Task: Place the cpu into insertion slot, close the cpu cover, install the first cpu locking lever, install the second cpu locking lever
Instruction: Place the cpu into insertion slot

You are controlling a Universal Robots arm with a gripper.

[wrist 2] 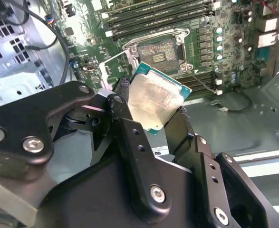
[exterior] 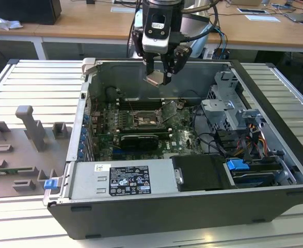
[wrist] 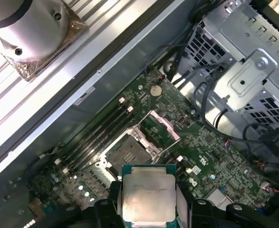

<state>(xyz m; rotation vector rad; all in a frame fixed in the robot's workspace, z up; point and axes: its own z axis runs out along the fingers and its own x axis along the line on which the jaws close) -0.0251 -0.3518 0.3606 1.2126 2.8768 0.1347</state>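
Observation:
My gripper (exterior: 158, 77) hangs above the open computer case, shut on the cpu (exterior: 154, 79), a flat silver-grey square chip held tilted between the black fingers (wrist 2: 123, 97). Both wrist views show the cpu (wrist 2: 154, 99) (wrist: 149, 197) clamped by its edges. The insertion slot (exterior: 144, 120) (wrist 2: 159, 51) (wrist: 125, 152) lies well below it on the green board, dark and bare. The cpu cover (exterior: 169, 109) (wrist: 161, 124) stands flipped open beside the slot, on the exterior view's right.
Long black memory slots (wrist 2: 158, 14) flank the socket. A card (exterior: 137, 140) lies in front of it, and the power supply (exterior: 123, 178) fills the near side. A drive cage (exterior: 228, 111) with cables is on the exterior view's right. A grey fixture tray (exterior: 22, 150) lies outside, left.

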